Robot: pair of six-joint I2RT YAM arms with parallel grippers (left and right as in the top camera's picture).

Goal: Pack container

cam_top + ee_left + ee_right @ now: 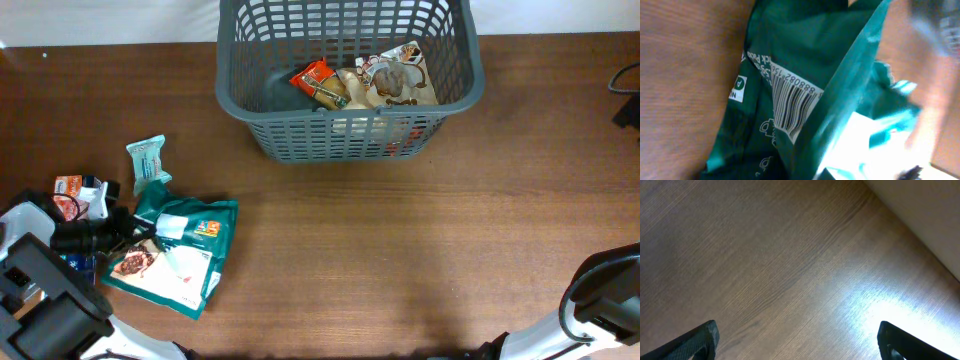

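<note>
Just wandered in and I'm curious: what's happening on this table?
Two robot arms are filling the grey basket. A few food packets already lie inside. The left claw is down at the big green packet and has gripped it. The right claw hangs open over the table, holding nothing.

At the far middle of the table (400, 250) stands the basket (250, 100), with a heap of snack packets (375, 80) in its right half. Well apart from it, at the near left, a large pouch (190, 250) is tilted up in the left claw. A small sachet (148, 160) lies just behind the pouch, and another small packet (68, 187) sits farther left, near the table's edge.
</note>
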